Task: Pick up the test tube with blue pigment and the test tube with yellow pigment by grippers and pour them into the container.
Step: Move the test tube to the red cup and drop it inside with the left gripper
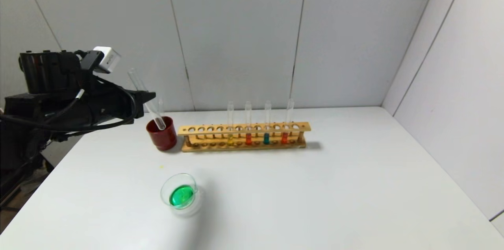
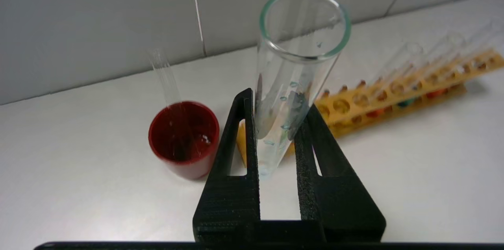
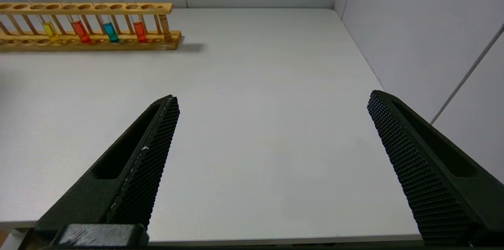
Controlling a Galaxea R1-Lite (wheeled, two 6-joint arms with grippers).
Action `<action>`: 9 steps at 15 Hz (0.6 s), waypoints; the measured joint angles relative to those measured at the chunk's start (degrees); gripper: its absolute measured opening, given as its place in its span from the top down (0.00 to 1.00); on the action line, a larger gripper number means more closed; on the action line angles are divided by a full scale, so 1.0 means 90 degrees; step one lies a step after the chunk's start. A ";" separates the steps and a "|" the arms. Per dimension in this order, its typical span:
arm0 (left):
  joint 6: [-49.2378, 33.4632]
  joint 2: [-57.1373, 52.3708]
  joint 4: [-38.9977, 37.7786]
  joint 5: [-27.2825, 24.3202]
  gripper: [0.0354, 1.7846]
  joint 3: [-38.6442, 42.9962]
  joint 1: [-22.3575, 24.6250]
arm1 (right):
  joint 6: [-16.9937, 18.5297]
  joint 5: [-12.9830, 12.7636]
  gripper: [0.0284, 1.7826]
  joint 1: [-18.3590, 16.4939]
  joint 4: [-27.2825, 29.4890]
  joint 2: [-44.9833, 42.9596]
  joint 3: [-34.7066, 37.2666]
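Note:
My left gripper (image 1: 151,100) (image 2: 279,100) is shut on the blue-pigment test tube (image 1: 143,94) (image 2: 293,69). The tube is tilted and nearly empty, with only teal-blue droplets on its glass. Its round bottom end hangs by the rim of a dark red cup (image 1: 162,137) (image 2: 183,139), on the rack side. The container (image 1: 162,193), a shallow clear glass dish, stands at the front left and holds green liquid. A tube with bright yellow liquid shows. My right gripper (image 3: 273,98) is open and empty, over the table's near right part, out of the head view.
A wooden rack (image 1: 244,128) (image 3: 86,6) at the back holds tubes of yellow (image 1: 230,139), orange-red (image 1: 248,139), teal-blue (image 1: 266,138) and orange-red (image 1: 284,137) liquid. An empty clear tube (image 2: 165,73) leans in the red cup. Walls close the back and right.

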 joint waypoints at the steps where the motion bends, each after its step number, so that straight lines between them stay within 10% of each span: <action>1: -0.0154 0.0209 -0.0321 0.0012 0.84 -0.0050 0.0104 | 0.0000 0.0003 0.02 0.0000 0.0003 0.0000 0.0000; 9: -0.0187 0.1470 -0.0719 0.0009 0.84 -0.0546 0.0721 | 0.0000 0.0003 0.02 0.0003 0.0000 0.0000 0.0000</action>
